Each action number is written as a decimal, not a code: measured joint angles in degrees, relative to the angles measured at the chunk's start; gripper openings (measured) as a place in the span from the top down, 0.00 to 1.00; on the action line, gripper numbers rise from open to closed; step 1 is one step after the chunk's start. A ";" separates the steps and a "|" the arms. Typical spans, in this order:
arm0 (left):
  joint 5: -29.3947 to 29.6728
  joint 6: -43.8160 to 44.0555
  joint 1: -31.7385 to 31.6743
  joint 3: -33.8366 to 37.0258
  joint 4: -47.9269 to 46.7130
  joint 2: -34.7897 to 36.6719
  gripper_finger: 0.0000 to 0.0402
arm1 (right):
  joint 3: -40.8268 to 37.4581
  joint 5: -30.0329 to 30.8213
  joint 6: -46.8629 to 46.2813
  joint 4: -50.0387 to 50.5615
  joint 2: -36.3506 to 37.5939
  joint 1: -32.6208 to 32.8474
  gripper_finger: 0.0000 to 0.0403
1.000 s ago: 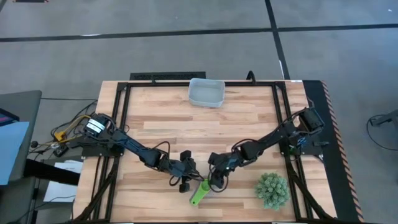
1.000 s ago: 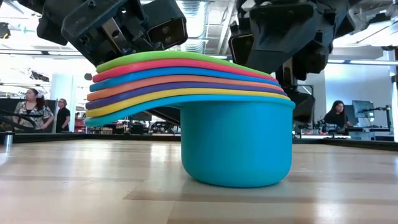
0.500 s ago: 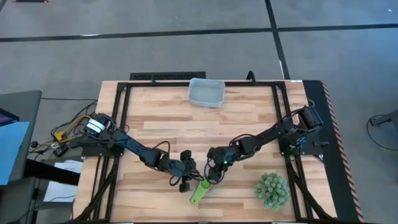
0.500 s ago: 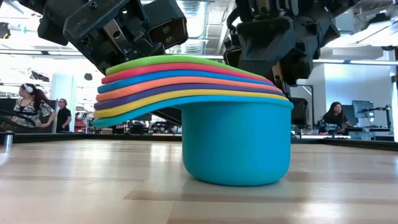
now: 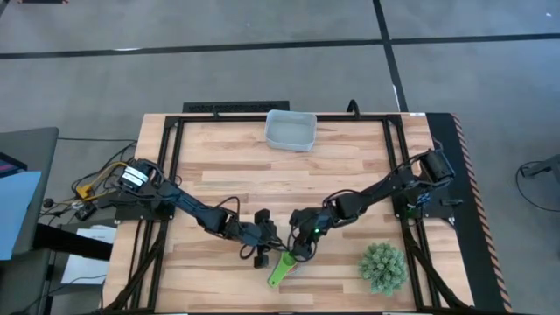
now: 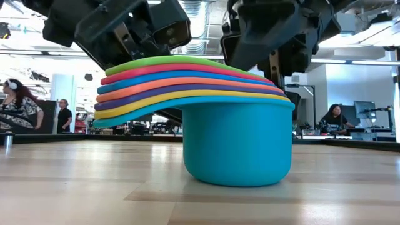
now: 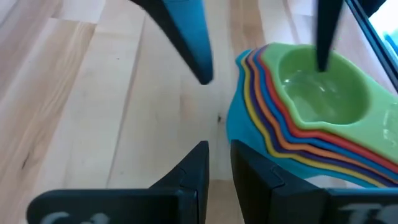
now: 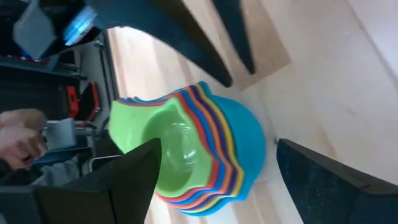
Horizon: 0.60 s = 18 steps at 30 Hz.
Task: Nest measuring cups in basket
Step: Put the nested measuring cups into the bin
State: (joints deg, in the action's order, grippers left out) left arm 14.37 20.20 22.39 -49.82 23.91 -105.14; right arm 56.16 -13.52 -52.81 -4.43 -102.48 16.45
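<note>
Wooden table (image 5: 350, 166), black frame rails along its edges. Both arms reaching in toward the near middle.

Basket (image 5: 290, 129) at the far edge, centre, well apart from everything else.

Spiky plant (image 5: 383, 267) at the near right corner.

Cups (image 6: 237, 140) nested in one stack on the near middle of the tabletop, not in the basket: teal outermost with its bowl on the wood, then yellow, purple, orange-red, blue, pink, green (image 7: 317, 93) innermost. Handles fanned out together to one side, clear of the table in the low view.

Right gripper (image 8: 214, 168) spread wide, one finger (image 8: 130, 177) on each side of the stack, gripping nothing.

Left gripper (image 7: 219, 168) just beside the stack, on its handle side, fingers nearly together with a thin gap, empty.

People in the room beyond (image 6: 19, 103), far off.
</note>
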 joint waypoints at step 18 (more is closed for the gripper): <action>5.04 22.14 -0.28 0.97 -17.49 14.66 0.79 | 0.81 14.13 5.34 13.80 12.66 3.30 0.17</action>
State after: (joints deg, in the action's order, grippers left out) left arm 19.41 42.35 22.11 -48.86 6.42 -90.48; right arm 56.97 0.61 -47.48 9.37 -89.81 19.74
